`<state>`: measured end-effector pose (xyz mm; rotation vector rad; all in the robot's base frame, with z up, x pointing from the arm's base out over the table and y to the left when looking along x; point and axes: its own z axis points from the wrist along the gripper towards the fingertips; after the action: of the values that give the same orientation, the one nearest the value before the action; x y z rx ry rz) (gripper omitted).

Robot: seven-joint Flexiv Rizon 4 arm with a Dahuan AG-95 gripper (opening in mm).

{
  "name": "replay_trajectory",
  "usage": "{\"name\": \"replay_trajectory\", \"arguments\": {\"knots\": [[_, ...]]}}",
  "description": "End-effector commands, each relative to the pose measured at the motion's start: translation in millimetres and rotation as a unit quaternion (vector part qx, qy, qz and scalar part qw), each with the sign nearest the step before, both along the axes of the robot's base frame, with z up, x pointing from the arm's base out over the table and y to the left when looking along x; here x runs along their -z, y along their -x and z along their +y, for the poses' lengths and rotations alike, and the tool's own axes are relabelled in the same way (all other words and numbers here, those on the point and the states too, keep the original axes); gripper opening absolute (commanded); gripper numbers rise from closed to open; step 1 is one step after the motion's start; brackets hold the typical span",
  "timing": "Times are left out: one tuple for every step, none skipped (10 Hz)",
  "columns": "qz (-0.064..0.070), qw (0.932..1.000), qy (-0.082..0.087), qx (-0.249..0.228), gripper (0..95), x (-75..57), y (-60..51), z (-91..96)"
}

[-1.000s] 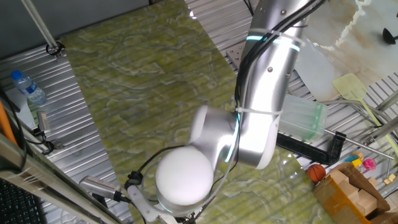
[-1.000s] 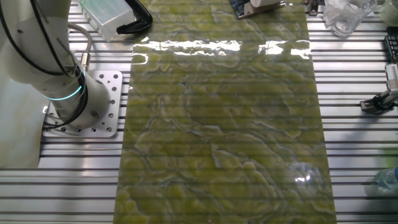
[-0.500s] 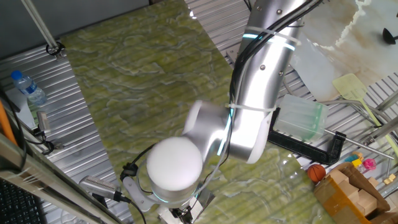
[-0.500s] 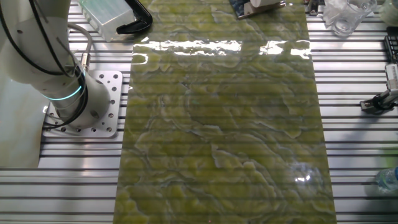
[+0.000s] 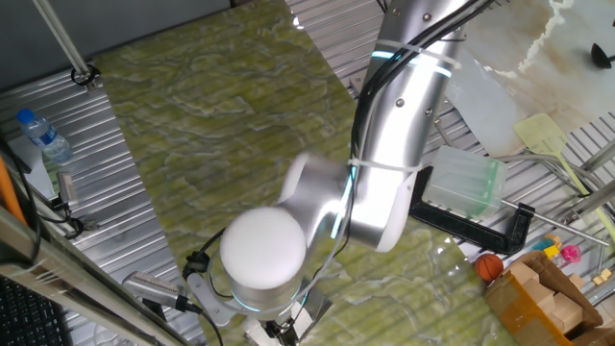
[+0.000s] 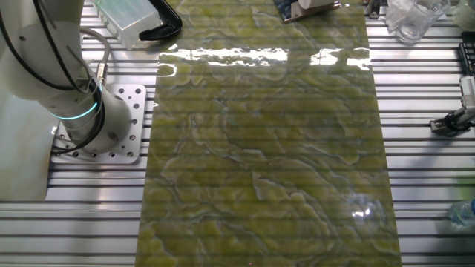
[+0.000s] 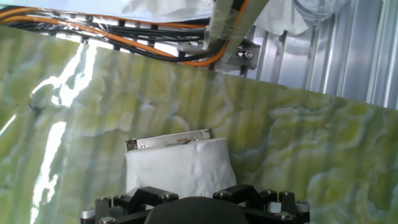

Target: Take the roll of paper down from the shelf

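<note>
Roll of paper: directly ahead of gripper, resting on shelf.
Shelf: edge visible beyond roll.
Gripper: finger state cannot be told; fingertips hidden.

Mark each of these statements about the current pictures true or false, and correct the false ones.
1. The roll of paper shows in the hand view, just ahead of the gripper body. True.
2. The shelf is a strip of shiny metal along the far side of the roll. True.
3. The roll lies on bare ridged aluminium. False: green marbled mat surrounds it on every visible side.
4. The translucent plastic box sits in the middle of the green mat. False: it sits off the mat, on the metal table beside the black clamp.
5. The jaws are plainly shut on the roll. False: the jaws do not show in any view, so their state cannot be told.
</note>
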<state>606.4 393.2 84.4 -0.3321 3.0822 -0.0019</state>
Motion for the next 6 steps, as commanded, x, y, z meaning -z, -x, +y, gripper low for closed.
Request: {"name": "replay_trajectory", "arguments": {"knots": [[0.0,1.0,0.003,0.0,95.0,1.4,1.0,-0.1],[-0.001,1.0,0.006,0.0,95.0,3.0,3.3,-0.9],[-0.003,1.0,0.005,0.0,95.0,4.3,4.5,-1.1],[-0.006,1.0,0.005,0.0,95.0,4.4,4.4,-1.2],[-0.006,1.0,0.005,0.0,95.0,4.2,4.2,-1.3],[-0.007,1.0,0.005,0.0,95.0,3.3,2.6,-2.2]]}}
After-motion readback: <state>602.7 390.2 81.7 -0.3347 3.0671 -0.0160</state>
